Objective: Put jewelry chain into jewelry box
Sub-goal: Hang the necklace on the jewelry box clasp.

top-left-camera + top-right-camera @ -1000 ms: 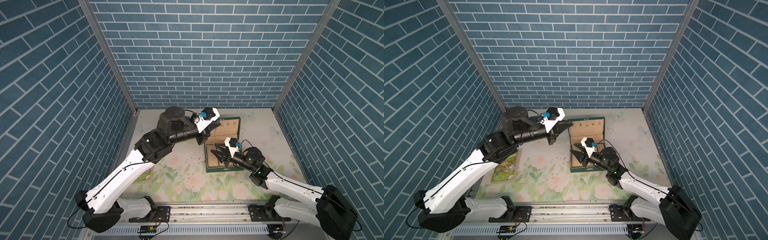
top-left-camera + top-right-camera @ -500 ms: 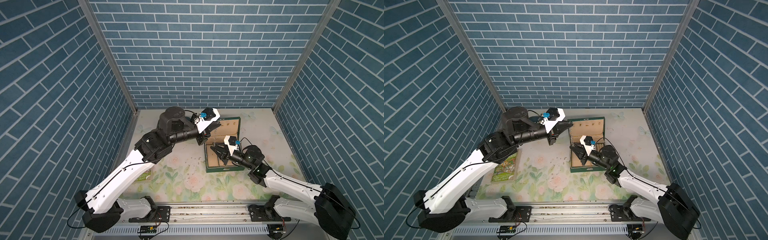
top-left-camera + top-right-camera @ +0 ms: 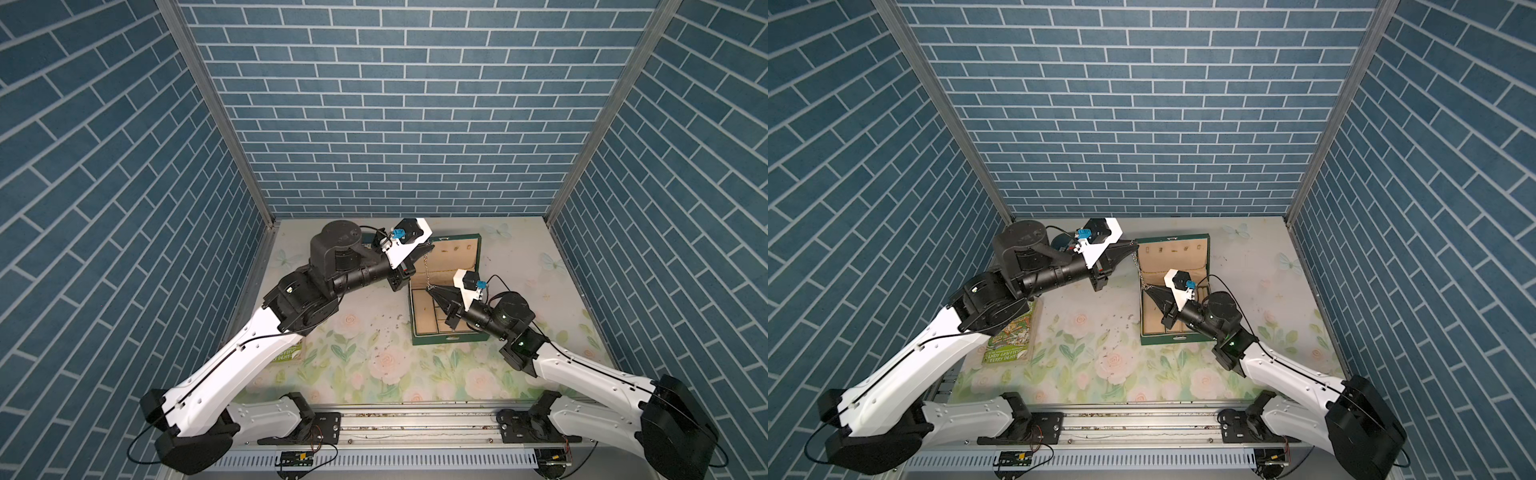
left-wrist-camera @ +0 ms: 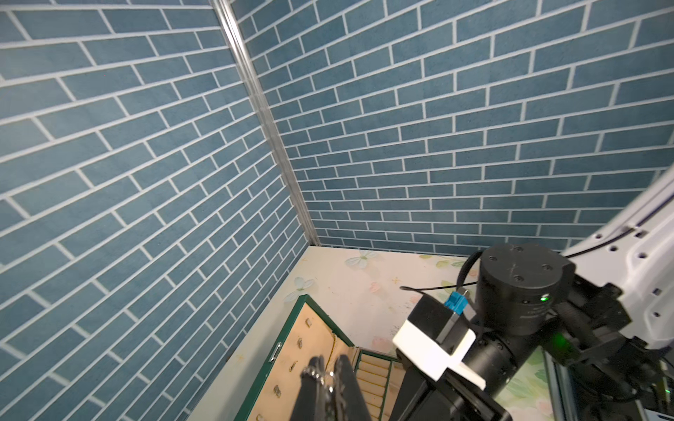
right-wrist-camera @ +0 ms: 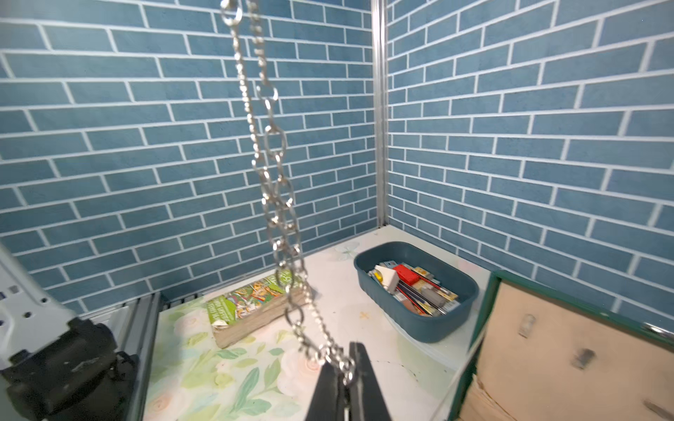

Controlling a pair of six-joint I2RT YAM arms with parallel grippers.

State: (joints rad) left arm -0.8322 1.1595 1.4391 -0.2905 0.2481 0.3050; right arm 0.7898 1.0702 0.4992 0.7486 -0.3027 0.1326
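Above the side of the box (image 3: 449, 338) nearest the left arm, the chain (image 3: 426, 270) is strung in the air between the two grippers, clear of the beige lining. Its long axis runs nearly upright. The upper end is pinched in the left gripper (image 3: 426, 250), whose jaws are pressed together on the links. The lower end is pinched in the right gripper (image 3: 430, 289), whose jaws are likewise closed on it. Both top views show the same line, from the left gripper (image 3: 1136, 245) down the chain (image 3: 1140, 269) to the right gripper (image 3: 1147, 289), just in front of the raised lid. The right wrist view shows the chain (image 5: 271, 145) as two strands of oval links side by side, slanting slightly as they rise from the right gripper (image 5: 344, 368). The left wrist view shows a few links of the chain (image 4: 321, 375) caught at the left gripper (image 4: 328, 364), with the open box (image 4: 251, 397) below. The right gripper reaches in over the square compartments. A book (image 3: 1011, 336) lies on the floral mat (image 3: 1084, 374) under the left arm, and a tub (image 5: 415, 320) of small items sits near the back wall, beside the box (image 5: 488, 310).
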